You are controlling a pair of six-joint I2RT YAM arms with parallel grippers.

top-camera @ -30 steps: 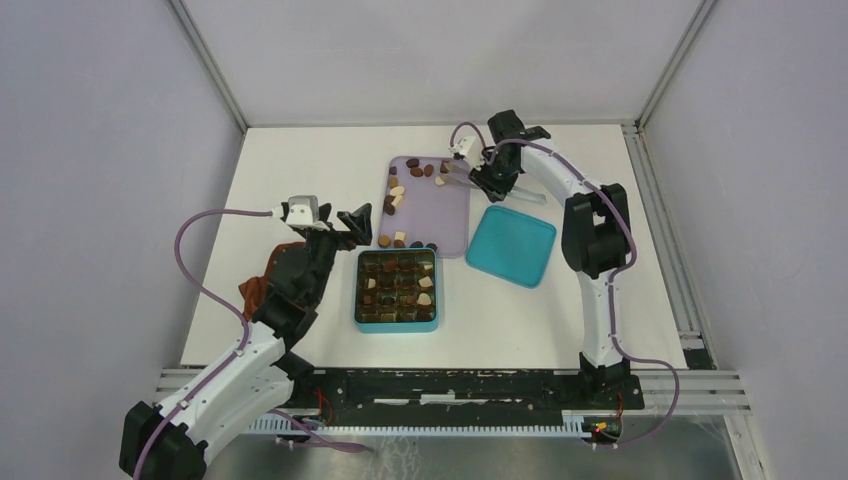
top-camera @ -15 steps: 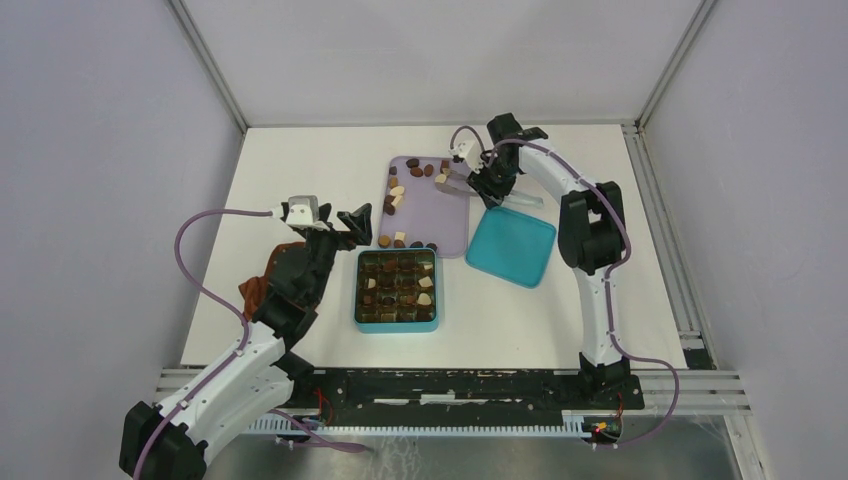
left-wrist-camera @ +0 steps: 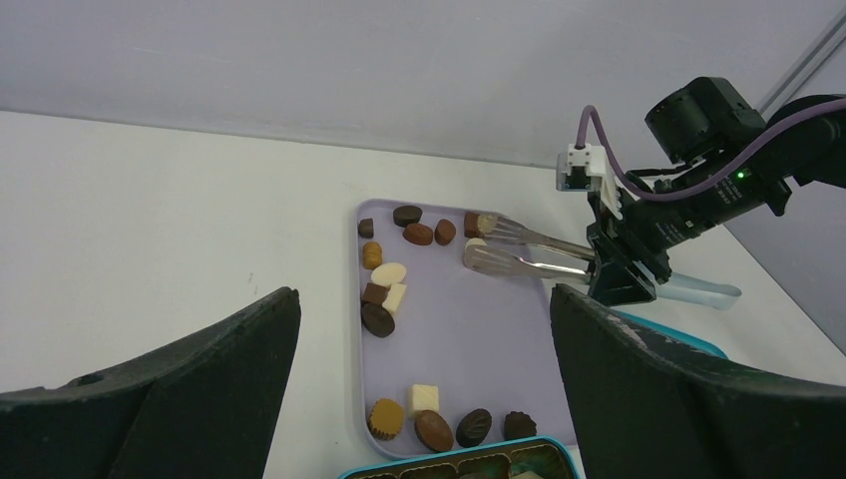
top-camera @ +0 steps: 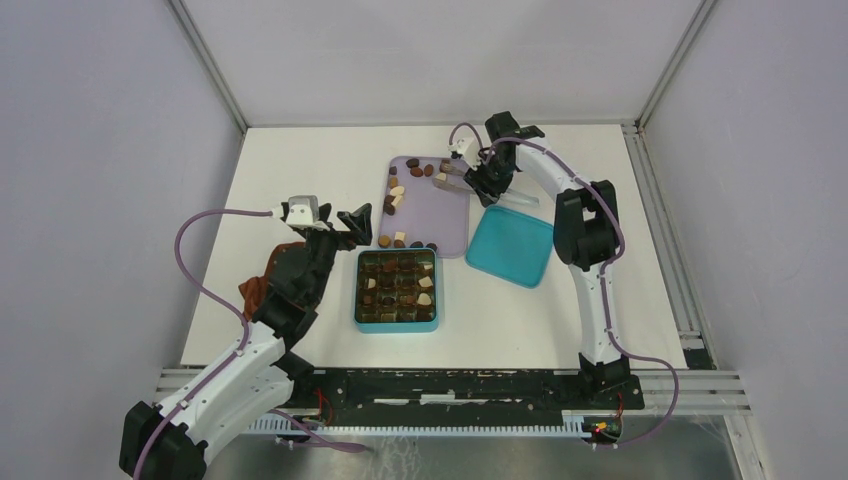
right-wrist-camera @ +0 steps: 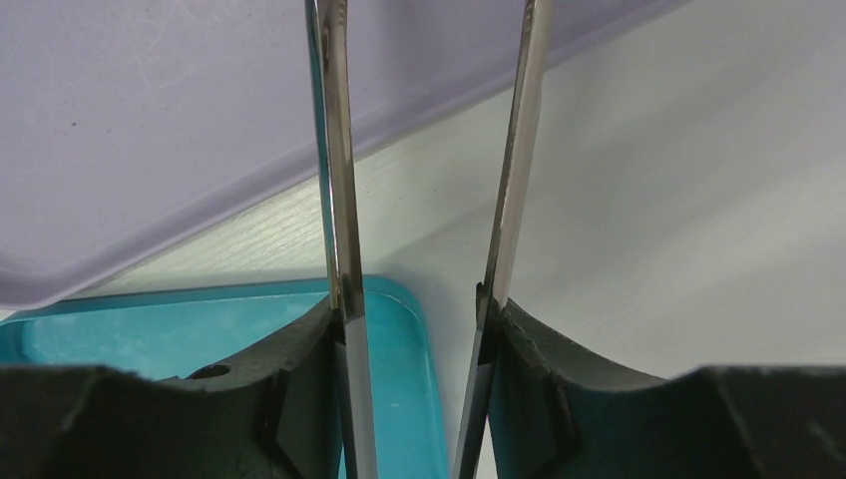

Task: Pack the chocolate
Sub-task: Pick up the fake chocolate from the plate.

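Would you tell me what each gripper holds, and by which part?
The right gripper pinches the metal tongs across both arms, toward the handle end; the left gripper is open and empty.

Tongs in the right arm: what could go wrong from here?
1. The tongs stand open by a cream piece and a brown piece lying close together; closing may catch both or flick one off the tray.
2. The right arm's jaws bear only on the thin metal arms; the tongs could twist or slip.
3. The left arm's open jaws hang by the teal box, possibly crowding the drop.
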